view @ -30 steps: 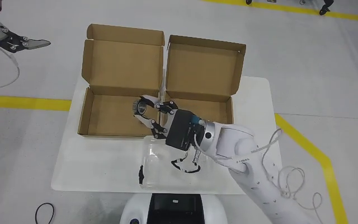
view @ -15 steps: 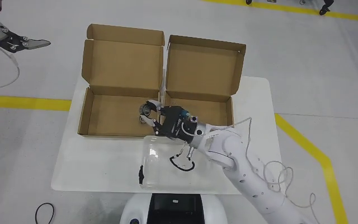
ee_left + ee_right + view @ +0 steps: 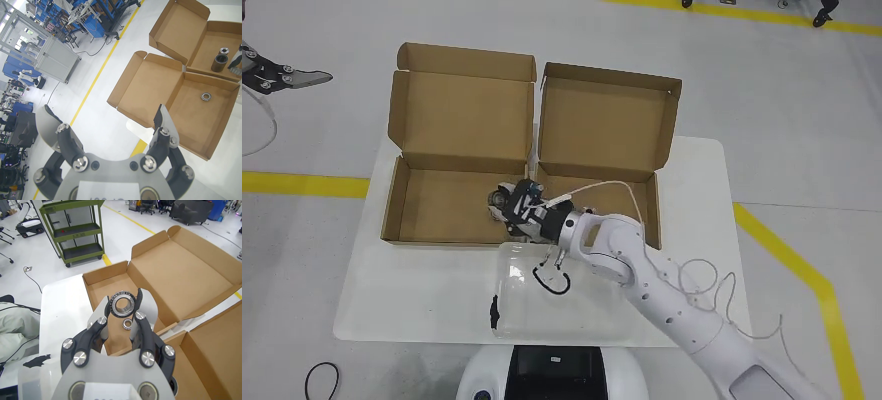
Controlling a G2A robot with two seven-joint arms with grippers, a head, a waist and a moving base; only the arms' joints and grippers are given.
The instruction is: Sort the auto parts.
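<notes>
Holding a big bearing (image 3: 122,296) tight in the right pincer (image 3: 122,305), over the box (image 3: 105,275) with a small bearing (image 3: 127,324) inside, likely to keep like parts together. Left pincer (image 3: 104,113) wide apart, holding nothing.

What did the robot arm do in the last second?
The right gripper, still shut on the big bearing, sank lower over the cardboard box, above the small bearing. The box, the small bearing and the left gripper stayed put.
</notes>
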